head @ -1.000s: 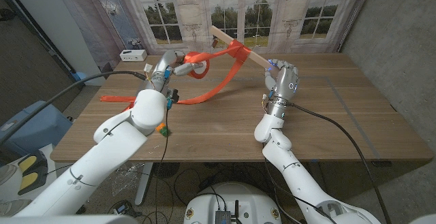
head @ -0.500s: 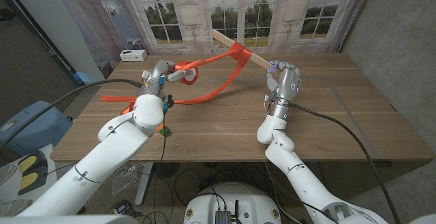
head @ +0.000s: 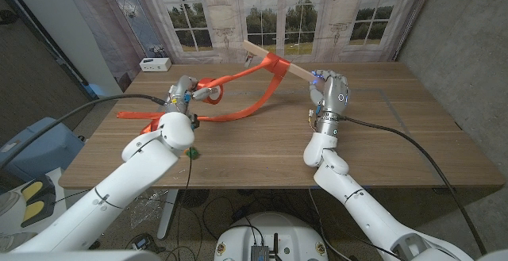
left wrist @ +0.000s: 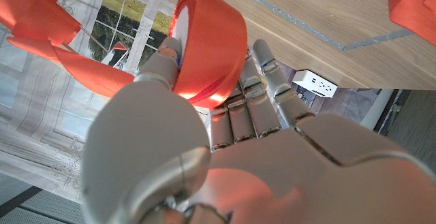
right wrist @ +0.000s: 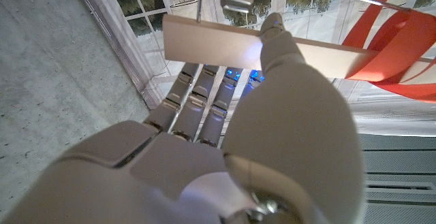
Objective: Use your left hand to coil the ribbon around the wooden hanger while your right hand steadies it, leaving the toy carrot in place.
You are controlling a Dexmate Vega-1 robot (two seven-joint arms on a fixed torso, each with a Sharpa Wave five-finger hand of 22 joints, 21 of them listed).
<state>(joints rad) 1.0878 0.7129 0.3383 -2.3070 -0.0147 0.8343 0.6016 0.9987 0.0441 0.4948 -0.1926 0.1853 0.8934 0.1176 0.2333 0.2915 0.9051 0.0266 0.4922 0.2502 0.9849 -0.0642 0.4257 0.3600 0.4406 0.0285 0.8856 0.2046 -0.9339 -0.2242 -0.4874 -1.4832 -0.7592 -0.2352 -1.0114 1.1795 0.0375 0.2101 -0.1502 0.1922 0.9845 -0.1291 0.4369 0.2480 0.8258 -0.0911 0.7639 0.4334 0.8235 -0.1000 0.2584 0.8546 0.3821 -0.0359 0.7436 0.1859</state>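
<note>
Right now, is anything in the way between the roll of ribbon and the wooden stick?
Nothing visible is. The left hand holds the ribbon roll, and open air lies between it and the wooden hanger, which the right hand grips.

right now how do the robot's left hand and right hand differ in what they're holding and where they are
The left hand grips an orange ribbon roll over the table's left part; the right hand holds the pale wooden hanger bar right of the middle. The left hand's ribbon stretches to the bar; the right hand's bar is rigid and tilted. Both are raised above the wooden table.
</note>
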